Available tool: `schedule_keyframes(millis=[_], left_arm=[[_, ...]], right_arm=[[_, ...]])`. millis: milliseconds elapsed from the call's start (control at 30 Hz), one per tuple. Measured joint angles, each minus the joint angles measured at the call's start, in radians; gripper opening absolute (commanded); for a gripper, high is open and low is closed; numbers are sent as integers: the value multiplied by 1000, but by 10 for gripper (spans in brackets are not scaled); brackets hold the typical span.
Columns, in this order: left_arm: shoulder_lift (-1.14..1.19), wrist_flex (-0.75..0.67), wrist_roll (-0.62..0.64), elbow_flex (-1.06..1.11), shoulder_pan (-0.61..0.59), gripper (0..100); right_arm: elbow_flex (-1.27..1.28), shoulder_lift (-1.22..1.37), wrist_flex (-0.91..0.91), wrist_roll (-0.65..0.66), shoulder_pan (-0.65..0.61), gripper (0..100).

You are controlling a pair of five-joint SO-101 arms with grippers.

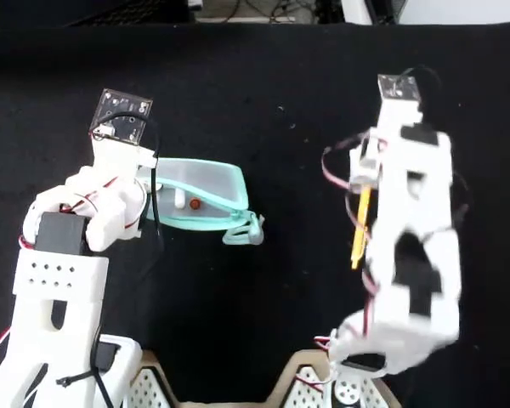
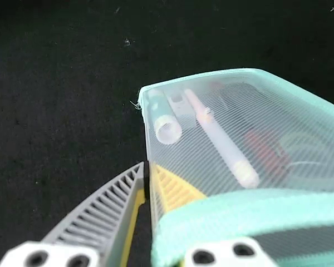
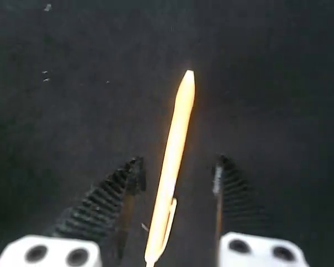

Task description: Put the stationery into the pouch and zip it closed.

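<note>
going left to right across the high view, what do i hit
left arm → pouch → orange pen; the right arm overlaps the pen, so it is left out of the order

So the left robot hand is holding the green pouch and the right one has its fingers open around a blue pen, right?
Not quite. The pen is orange, not blue, as the right wrist view shows. The rest holds: the left gripper holds the green pouch, and the right gripper has its fingers open around the pen.
</note>
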Motion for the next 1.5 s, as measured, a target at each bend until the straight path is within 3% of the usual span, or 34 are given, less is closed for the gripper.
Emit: schedule_keyframes(millis=[233,367,533,767,1000,1167,1500], left_arm=[[0,0,0,0,0,30],[0,0,0,0,0,30],[0,2,0,0,0,30],[0,2,0,0,0,30],[0,2,0,0,0,30],[0,2,0,0,0,30],[0,2,0,0,0,30]], right_arm=[[-463,433,144,-3,0,210],[-667,605,218,-3,2,5],[-879,717,325,-5,9,12],[-956,697,483,3,3,12],[-942,451,583,35,3,12],[-736,146,583,54,-21,12],[-169,-738,422,9,-344,12]])
